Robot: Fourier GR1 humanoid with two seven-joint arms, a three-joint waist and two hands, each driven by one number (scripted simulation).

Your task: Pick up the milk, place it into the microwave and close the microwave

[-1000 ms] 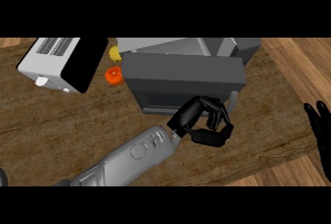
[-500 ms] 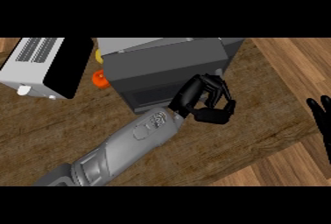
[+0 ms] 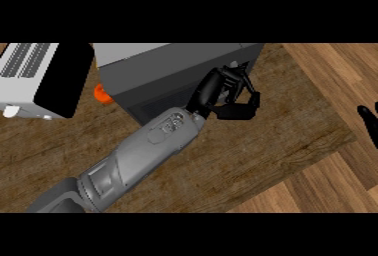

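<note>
One dark grey boxy microwave [image 3: 177, 75] stands behind one left hand [image 3: 225, 95], whose curled fingers conceal whatever they hold; the milk cannot be seen. One white toaster [image 3: 37, 75], one orange object [image 3: 103, 94]. The right hand [image 3: 369, 125] rests open at right.

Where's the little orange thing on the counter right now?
In the head view the orange object sits at upper left, wedged in the gap between the white toaster and the grey microwave, left of the left hand.
</note>
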